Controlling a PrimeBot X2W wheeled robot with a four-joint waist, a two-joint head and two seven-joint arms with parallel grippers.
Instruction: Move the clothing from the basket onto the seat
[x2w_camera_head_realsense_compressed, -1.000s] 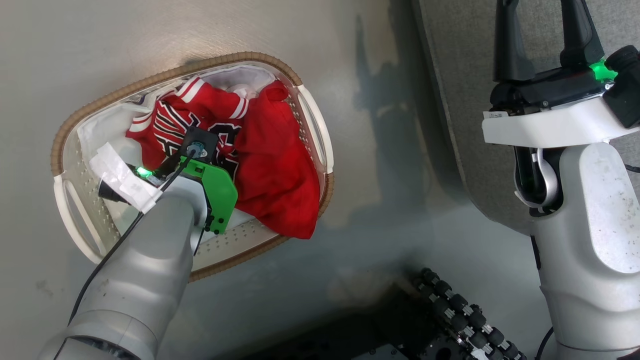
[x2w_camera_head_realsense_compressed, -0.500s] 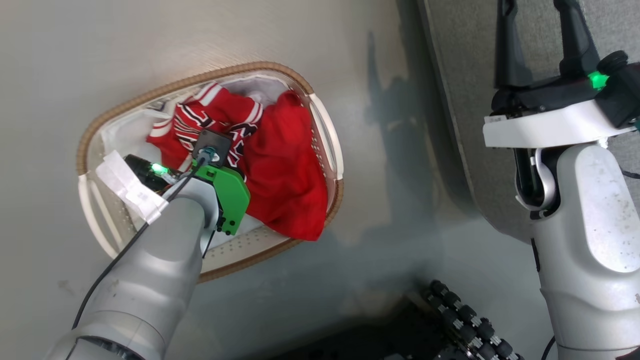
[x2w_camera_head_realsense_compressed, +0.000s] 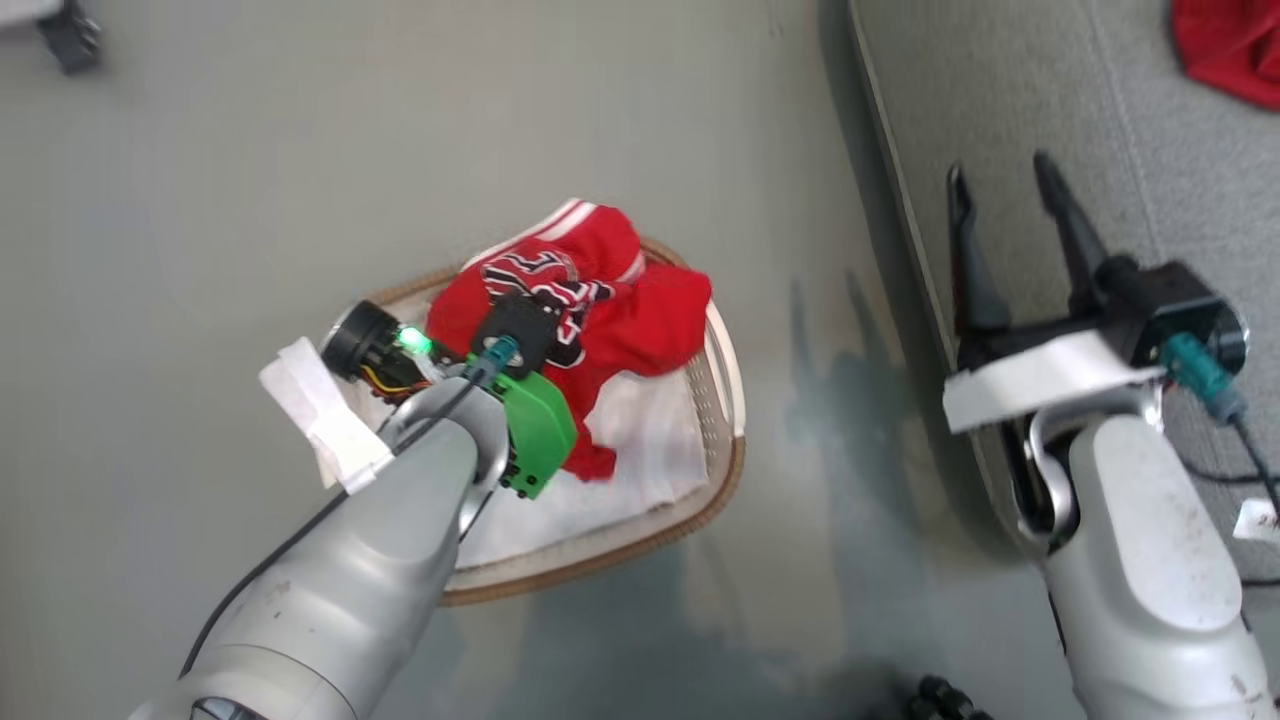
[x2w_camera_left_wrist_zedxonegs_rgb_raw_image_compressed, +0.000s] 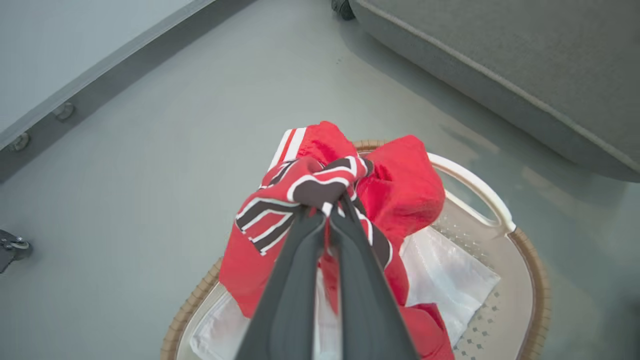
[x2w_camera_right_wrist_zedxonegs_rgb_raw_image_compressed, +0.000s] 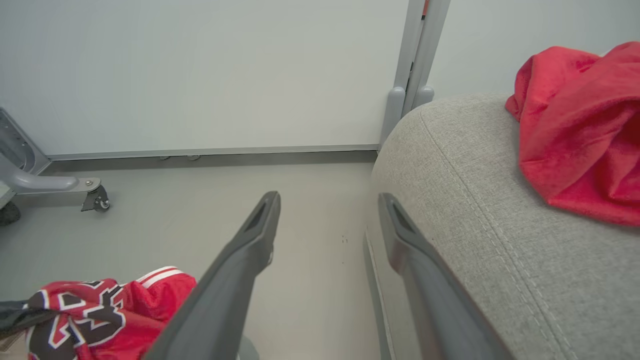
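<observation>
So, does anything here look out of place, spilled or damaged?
Nothing is spilled or damaged. The left gripper is shut on the jersey, and its plain red cloth hangs bunched over the basket. Another red garment lies on the seat.

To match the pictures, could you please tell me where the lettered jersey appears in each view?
Head view: jersey centre, over the basket.
Left wrist view: jersey centre, pinched in the left hand.
Right wrist view: jersey bottom-left corner.
Shared landmark: the grey seat.
</observation>
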